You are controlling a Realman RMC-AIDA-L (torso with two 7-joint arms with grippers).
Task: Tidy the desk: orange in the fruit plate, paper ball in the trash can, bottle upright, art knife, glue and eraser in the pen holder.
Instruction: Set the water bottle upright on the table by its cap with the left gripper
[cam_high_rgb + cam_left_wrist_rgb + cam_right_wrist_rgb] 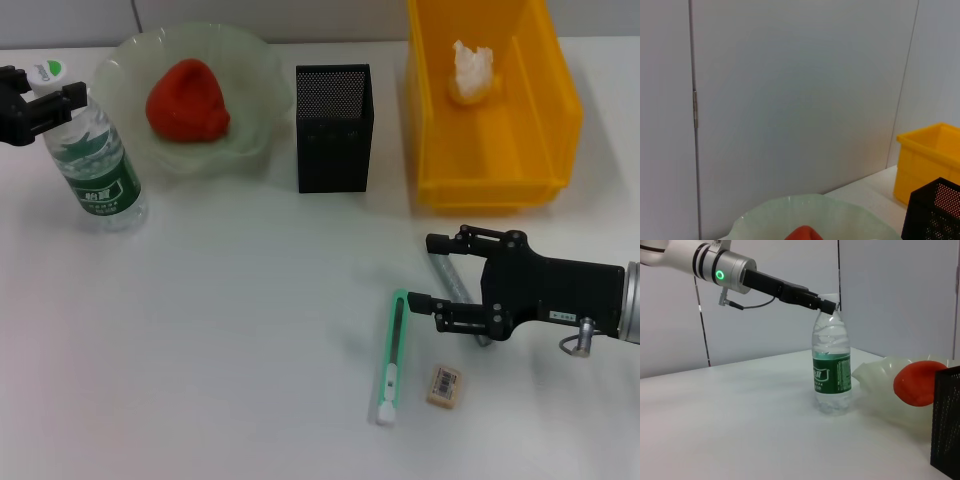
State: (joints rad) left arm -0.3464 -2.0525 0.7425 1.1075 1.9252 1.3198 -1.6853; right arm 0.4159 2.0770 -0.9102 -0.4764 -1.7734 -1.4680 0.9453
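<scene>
left tool (40, 100) pinching neck of upright bottle (97, 160). right tool (432, 272) spread over glue (456, 290), low on bench (220, 350). knife (392, 357), eraser (444, 386) beside.

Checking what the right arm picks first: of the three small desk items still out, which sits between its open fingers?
The glue stick, lying inside the right tool; the knife and eraser lie outside it.

Table (220, 340): white, smooth surface spanning the head view, running back to the wall.
Wall (800, 90): pale grey panels rising directly behind the table's far edge.
Panel seams (692, 115): thin dark vertical lines dividing the wall, one at each side in the left wrist view.
Second seam (904, 85): slightly slanted, above the table's back edge.
</scene>
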